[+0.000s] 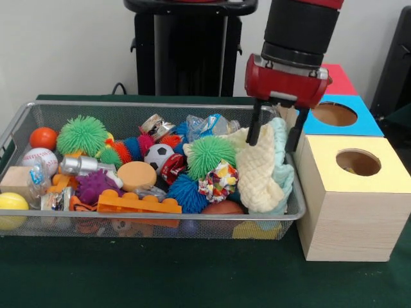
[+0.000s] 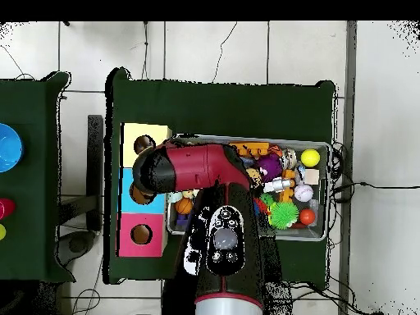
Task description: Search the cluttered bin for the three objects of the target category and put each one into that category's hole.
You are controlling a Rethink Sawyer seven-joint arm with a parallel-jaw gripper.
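Wire-mesh bin [image 1: 38, 110] holds a frilly fabric ball [image 1: 219, 180] just beside the pale muslin cloths [image 1: 260, 170], probably light and squashy, best pinched across its middle by the gripper [image 1: 276, 138], jaws spread wide above.

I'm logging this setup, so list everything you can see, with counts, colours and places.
wire bin: one, silver, on the green table.
fabric ball: one seen, multicoloured, bin's front right.
spiky balls: at least five; green, blue, purple; across the bin.
cloths: cream and mint, bin's right end.
soccer ball: one, black-white, centre.
brick: one, orange, front.
boxes: three wooden, tops yellow, blue, red, right of the bin.
holes: three, one in each box top.
hand: one, red, fingers open over the cloths.
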